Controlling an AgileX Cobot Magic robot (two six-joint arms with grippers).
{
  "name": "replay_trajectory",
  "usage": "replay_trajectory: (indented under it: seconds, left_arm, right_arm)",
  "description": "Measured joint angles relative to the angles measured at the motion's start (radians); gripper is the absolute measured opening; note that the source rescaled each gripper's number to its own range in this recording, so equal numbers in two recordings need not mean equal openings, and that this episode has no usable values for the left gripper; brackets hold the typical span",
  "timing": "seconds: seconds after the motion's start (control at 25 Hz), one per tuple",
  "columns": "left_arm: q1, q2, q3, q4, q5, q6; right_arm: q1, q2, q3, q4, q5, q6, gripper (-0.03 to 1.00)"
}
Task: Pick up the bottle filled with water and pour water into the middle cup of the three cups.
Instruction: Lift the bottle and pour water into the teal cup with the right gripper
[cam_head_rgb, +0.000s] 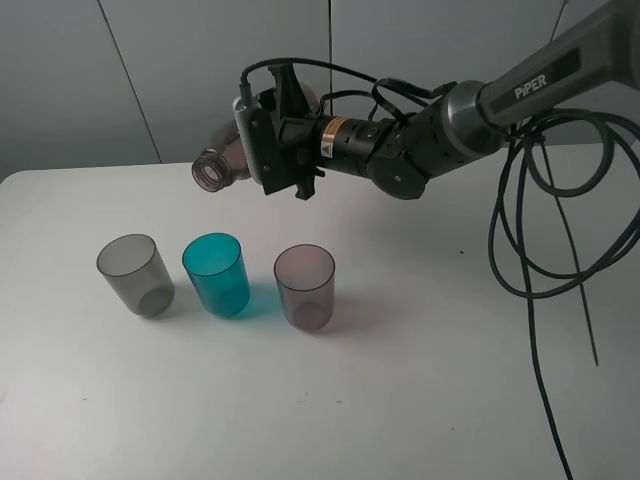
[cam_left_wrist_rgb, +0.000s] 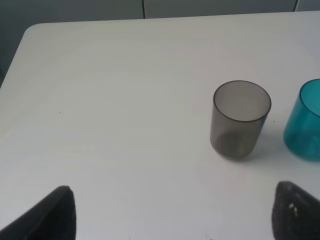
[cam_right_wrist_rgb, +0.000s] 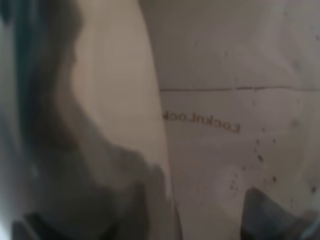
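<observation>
This looks like a robotics lab or test room. A plain white desk (cam_head_rgb: 450, 400) stands in front of a grey panelled wall (cam_head_rgb: 200, 70), and over the desk reaches a grey and black arm (cam_head_rgb: 540, 80) lettered PiPER, with loose black cables (cam_head_rgb: 520, 250) looping down over the desk. On the desk a grey cup (cam_head_rgb: 135, 275), a teal cup (cam_head_rgb: 216, 275) and a mauve cup (cam_head_rgb: 306, 288) stand in a neat row.
</observation>
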Motion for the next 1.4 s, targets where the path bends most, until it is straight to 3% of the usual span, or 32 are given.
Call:
replay_trajectory:
  seconds: [0.76, 1.4]
  left_arm:
    - [0.0, 0.0, 0.0, 0.0, 0.0, 0.0]
    - [0.0, 0.0, 0.0, 0.0, 0.0, 0.0]
  right_arm:
    - [0.022, 0.0, 0.0, -0.004, -0.015, -0.039, 0.02]
    - [0.022, 0.0, 0.0, -0.001, -0.015, -0.163, 0.02]
